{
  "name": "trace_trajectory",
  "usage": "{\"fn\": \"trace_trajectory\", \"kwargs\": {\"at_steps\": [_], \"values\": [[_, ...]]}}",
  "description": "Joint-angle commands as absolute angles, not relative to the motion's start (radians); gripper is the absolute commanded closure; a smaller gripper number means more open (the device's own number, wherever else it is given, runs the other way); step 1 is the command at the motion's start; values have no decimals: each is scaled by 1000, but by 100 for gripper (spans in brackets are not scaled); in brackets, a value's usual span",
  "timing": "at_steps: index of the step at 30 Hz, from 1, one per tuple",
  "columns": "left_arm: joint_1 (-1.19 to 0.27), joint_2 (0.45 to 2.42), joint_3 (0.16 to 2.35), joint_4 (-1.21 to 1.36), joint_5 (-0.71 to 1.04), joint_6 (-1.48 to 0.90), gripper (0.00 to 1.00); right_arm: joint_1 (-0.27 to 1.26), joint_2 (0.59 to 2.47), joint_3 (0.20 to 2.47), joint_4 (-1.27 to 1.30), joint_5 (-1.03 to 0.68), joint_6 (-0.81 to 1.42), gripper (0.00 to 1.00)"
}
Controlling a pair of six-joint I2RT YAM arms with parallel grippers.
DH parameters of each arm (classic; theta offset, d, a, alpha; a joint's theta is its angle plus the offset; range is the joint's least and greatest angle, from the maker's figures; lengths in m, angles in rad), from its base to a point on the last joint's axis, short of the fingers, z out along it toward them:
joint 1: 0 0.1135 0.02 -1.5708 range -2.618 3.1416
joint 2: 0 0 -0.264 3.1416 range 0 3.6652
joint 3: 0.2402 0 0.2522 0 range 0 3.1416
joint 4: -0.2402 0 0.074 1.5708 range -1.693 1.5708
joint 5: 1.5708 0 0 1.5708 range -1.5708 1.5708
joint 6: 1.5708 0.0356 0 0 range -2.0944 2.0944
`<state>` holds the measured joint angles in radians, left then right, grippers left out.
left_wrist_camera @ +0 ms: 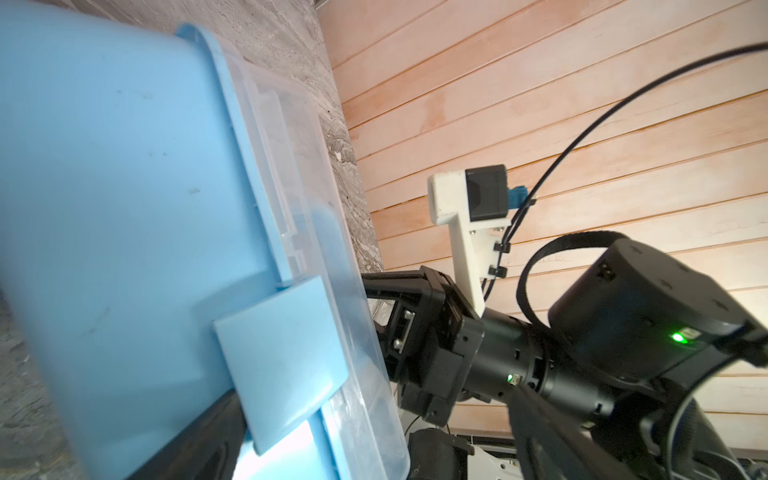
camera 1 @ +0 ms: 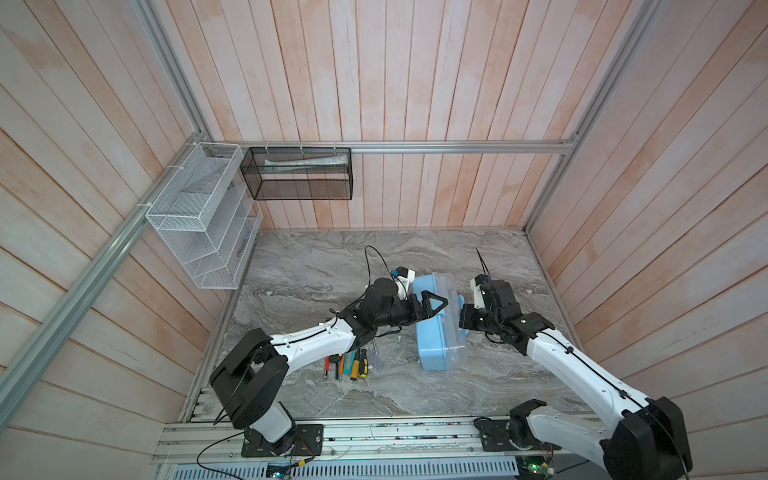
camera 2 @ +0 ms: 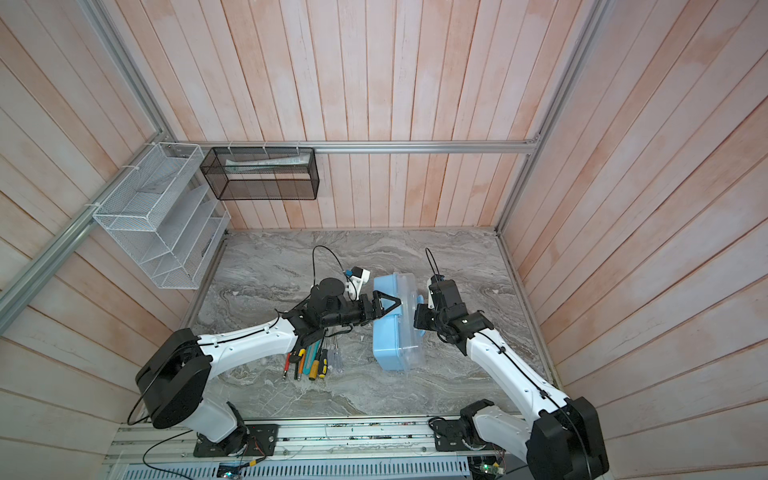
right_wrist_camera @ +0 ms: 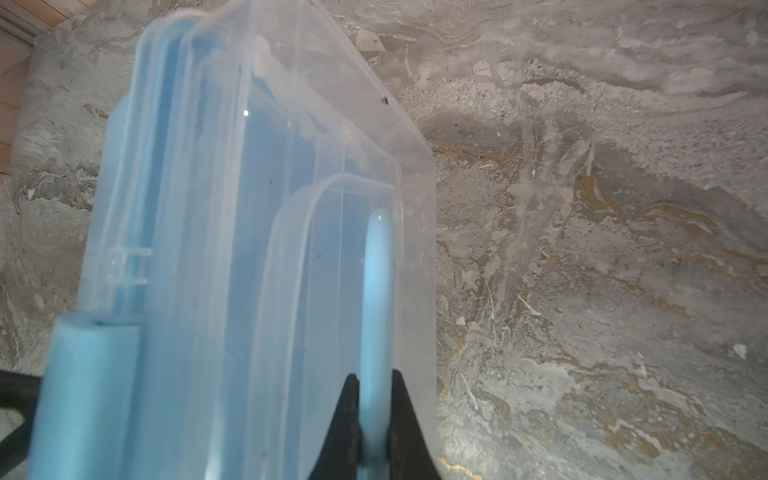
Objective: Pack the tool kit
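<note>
Pale-blue plastic stood out in both top views: we found the tool box (camera 1: pixel 432 345) (camera 2: pixel 388 345) right of centre on the marble bench (camera 1: pixel 311 270), tipped up onto one long side. Its blue base faced the left arm and its clear lid (camera 1: pixel 455 332) faced the right arm. The left pincer (camera 1: pixel 440 305) reached over the upper edge of the box with its jaws spread wide. The right pincer (camera 1: pixel 462 311) sat against the lid side at the blue handle (camera 1: pixel 460 299). We noted the loose tools (camera 1: pixel 351 363) (camera 2: pixel 311 365), screwdrivers and knives, heaped on the bench just left of the box and partly under the left forearm. None lay in the box.

From the left wrist view, we recorded the blue base filling the near field, the lid beyond it and a blue latch (left_wrist_camera: pixel 282 361) folded across the seam. One dark finger (left_wrist_camera: pixel 195 440) ran alongside the base below that latch. We could not tell whether it pressed on the plastic.

From the right wrist view, we confirmed the right pincer pinching the handle between its two black tips, pressed close on either face. The lid appeared closed on the base, with bare bench beside it.
</note>
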<state>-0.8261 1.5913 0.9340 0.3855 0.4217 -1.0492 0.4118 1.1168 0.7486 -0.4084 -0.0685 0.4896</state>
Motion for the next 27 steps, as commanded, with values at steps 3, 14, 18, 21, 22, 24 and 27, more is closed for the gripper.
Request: {"fn": "trace_trajectory", "kwargs": {"at_steps": [3, 14, 18, 21, 22, 24, 27], "values": [[-824, 1585, 875, 712, 522, -1140, 0, 440, 1118, 778, -385, -129, 494, 100], [-823, 1591, 951, 723, 578, -1116, 0, 443, 1141, 776, -394, -109, 485, 100], [-822, 1585, 961, 733, 587, -1120, 0, 445, 1143, 776, -401, -94, 482, 100], [-823, 1581, 972, 749, 595, -1125, 0, 446, 1143, 780, -406, -81, 482, 100], [-823, 1582, 981, 732, 595, -1122, 0, 445, 1144, 782, -410, -78, 480, 100], [-821, 1572, 997, 670, 593, -1094, 0, 444, 1141, 785, -415, -74, 479, 100], [-804, 1527, 1013, 474, 553, -1010, 0, 445, 1126, 803, -431, -56, 479, 100]]}}
